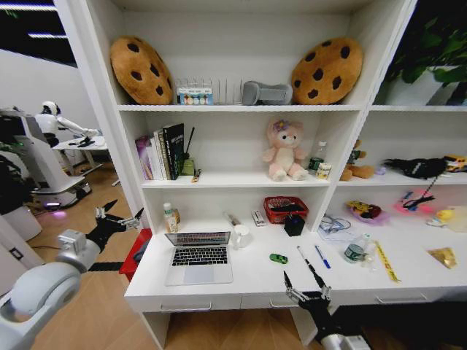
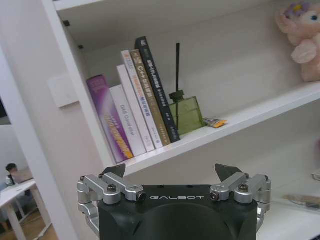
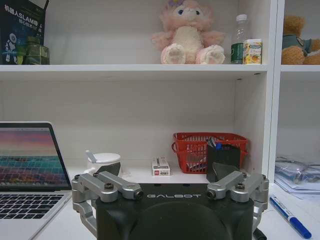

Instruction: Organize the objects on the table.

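The long white table [image 1: 255, 281] has a smooth, faintly glossy top; the slim laptop [image 1: 198, 257] looks like matt silver metal; the pink bear [image 3: 188, 32] is fluffy plush; the red basket [image 3: 202, 150] is plastic mesh; both grippers show brushed metal links on matt black housings.

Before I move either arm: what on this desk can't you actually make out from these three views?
- Red basket: contents unclear; its mesh wall and a black box hide them in the right wrist view.
- Laptop: cut off by the right wrist picture's edge.
- Toy car: too small in the head view for detail.
- Red object beside the desk: partly hidden by the desk.
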Controlling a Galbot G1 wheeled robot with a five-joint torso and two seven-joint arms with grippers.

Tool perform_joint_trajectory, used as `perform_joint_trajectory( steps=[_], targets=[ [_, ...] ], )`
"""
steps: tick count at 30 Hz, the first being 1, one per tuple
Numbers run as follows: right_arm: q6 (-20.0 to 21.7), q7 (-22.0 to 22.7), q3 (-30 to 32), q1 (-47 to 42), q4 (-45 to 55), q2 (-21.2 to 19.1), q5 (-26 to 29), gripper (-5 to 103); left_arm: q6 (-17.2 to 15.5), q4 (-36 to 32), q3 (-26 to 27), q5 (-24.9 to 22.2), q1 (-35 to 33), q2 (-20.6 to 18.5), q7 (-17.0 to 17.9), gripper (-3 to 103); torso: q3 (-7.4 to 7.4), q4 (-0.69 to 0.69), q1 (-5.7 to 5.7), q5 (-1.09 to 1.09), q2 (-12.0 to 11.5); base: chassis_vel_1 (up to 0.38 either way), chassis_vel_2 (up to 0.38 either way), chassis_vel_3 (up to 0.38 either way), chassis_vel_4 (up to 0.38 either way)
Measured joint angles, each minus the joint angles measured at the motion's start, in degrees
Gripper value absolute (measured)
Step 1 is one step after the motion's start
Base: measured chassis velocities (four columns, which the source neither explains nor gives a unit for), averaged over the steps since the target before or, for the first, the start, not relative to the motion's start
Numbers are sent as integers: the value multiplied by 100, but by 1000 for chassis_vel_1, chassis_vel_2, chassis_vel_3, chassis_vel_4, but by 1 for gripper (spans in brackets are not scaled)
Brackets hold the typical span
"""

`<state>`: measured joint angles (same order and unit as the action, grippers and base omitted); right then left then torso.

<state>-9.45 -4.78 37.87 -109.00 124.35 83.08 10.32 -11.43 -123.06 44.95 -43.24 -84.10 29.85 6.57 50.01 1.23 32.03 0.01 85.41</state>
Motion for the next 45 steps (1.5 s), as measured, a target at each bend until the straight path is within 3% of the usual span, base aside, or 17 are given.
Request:
perform_joint_trajectory(
  steps=[3,10,13,14,18,21,27,29,31,35,38,45],
  targets=[
    [-21,-2,9,-16,-16,27,-17,100,-63,-22,-365,-193,312,-55,31,101,0,0,0,-1,0,0,0,0,0],
    [-40,-43,50,-64,-26,56,-67,100,-136,90,-1413,-559,1330,-65,39,84,0,2,-1,0,0,0,0,0,0],
    [-41,-71,65,-84,-32,80,-94,100,-154,140,-2073,-627,1934,-66,-8,68,0,1,-1,0,0,0,0,0,0],
    [-41,-71,65,-84,-32,80,-94,100,-154,140,-2073,-627,1934,-66,-8,68,0,1,-1,0,0,0,0,0,0],
    [-41,-73,69,-89,-69,135,-136,100,-192,149,-2684,-638,2373,10,88,47,0,1,-1,1,0,0,0,0,0],
    [-44,-73,78,-95,-80,149,-139,100,-208,151,-2835,-631,2434,61,120,41,0,0,-1,-1,0,0,0,0,0],
    [-105,-73,136,-79,-211,235,-150,100,-255,304,-3516,-576,2841,190,228,14,0,-1,-1,-1,0,0,0,0,0],
    [-108,-73,138,-76,-223,257,-151,100,-261,341,-3631,-576,2944,204,251,14,-1,0,-1,0,0,0,0,0,0],
    [-127,-75,139,-74,-257,306,-173,100,-279,459,-3920,-576,3242,244,323,4,0,1,0,-1,0,0,0,0,0],
    [-163,-76,149,-81,-308,349,-194,100,-300,613,-4266,-579,3611,301,402,1,0,1,0,0,0,0,0,0,0],
    [-214,-70,174,-81,-370,383,-213,100,-368,724,-4645,-659,4046,386,651,0,0,0,-1,-1,0,0,0,0,0],
    [-222,-63,178,-50,-431,394,-213,100,-505,810,-5214,-637,4616,310,725,0,0,1,0,0,0,0,0,0,0]
  ],
)
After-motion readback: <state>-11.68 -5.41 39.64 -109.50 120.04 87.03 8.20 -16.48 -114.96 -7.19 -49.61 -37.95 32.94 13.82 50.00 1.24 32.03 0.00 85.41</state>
